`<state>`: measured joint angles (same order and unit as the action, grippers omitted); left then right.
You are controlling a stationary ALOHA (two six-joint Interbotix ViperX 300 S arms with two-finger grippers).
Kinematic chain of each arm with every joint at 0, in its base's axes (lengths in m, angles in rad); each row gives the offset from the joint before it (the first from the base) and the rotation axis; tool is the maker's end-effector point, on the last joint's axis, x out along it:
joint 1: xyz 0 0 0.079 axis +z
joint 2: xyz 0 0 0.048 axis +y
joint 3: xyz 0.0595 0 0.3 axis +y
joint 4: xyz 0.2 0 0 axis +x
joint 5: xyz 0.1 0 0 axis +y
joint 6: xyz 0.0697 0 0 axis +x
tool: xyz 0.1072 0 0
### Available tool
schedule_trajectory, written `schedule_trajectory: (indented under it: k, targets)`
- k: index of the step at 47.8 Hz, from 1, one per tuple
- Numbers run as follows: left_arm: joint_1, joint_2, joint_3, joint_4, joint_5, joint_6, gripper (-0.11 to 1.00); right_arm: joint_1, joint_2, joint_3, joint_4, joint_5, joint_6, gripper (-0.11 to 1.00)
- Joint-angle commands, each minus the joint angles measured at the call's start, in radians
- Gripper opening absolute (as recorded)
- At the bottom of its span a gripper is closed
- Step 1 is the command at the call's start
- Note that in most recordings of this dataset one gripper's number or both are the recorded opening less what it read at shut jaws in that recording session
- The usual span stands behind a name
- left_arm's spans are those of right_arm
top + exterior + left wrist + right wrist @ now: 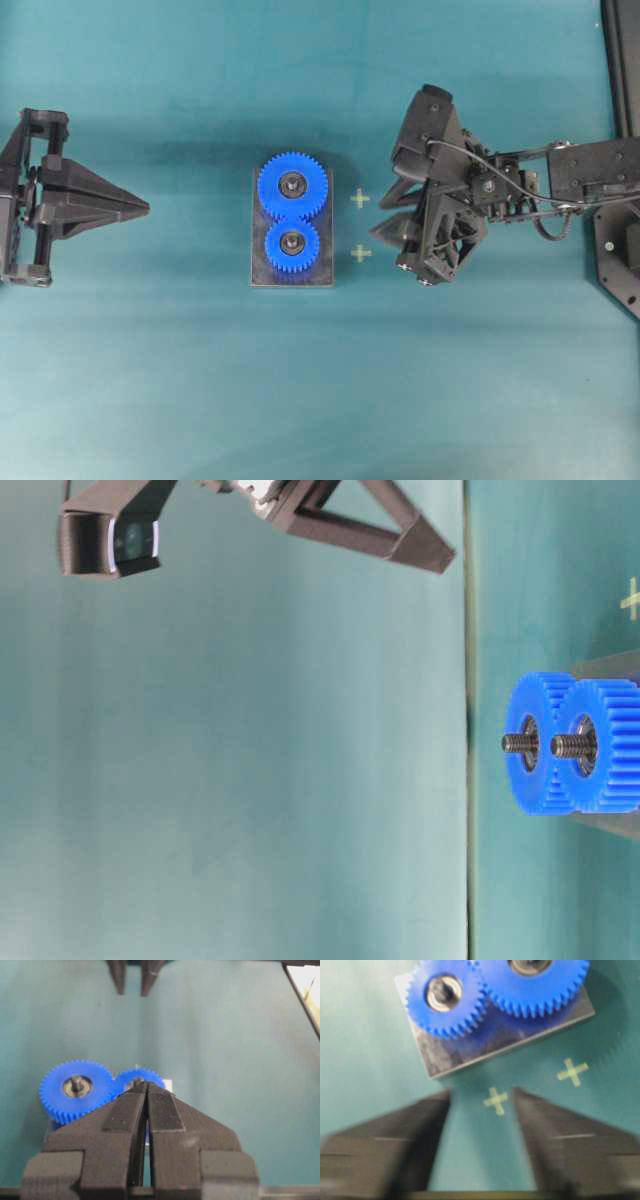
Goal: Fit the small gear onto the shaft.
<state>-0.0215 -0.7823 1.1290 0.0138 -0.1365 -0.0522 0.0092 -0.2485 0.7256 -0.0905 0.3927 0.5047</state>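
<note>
Small gear [292,243] seated on shaft [292,241], flat over dark grey plate [322,262], mid-desk. Shaft tip poking through black-and-silver hub, seen as threaded stub in table-level view [518,743]. Teeth meshed with larger blue gear [292,186] just beyond on same plate; that one also on own pin. In right wrist view small gear [444,997] at upper left, larger gear [536,982] to its right, plate corner [436,1062] below both.

Two pale yellow cross marks [360,199] on teal desk [180,380] just beside plate, toward right arm.

Right gripper [385,215] near plate, clear of it, touching nothing; jaws spread, one cross mark [495,1100] visible in gap between them. Holding nothing.

Left gripper [145,207] well apart from plate at left edge, pointed toward gears; jaws pressed together, nothing pinched. From left wrist camera, closed fingertips [145,1087] overlapping view of small gear [145,1077], larger gear [76,1089] clear to left.

Black frame [622,60] along right edge of overhead view.
</note>
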Motion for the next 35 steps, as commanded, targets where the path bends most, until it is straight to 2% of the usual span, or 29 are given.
schedule_trajectory:
  k: [1, 18, 35]
  targets:
    - [-0.002, 0.003, -0.009, 0.003, -0.003, -0.002, 0.0, -0.002, -0.02, -0.006, -0.003, -0.018, 0.003, 0.75]
    - [0.009, -0.005, 0.005, 0.003, -0.011, -0.009, 0.0, -0.002, -0.006, 0.009, -0.003, -0.094, 0.005, 0.75]
    - [0.015, -0.018, 0.005, 0.003, -0.009, -0.015, 0.0, -0.002, 0.011, 0.037, -0.002, -0.233, 0.008, 0.75]
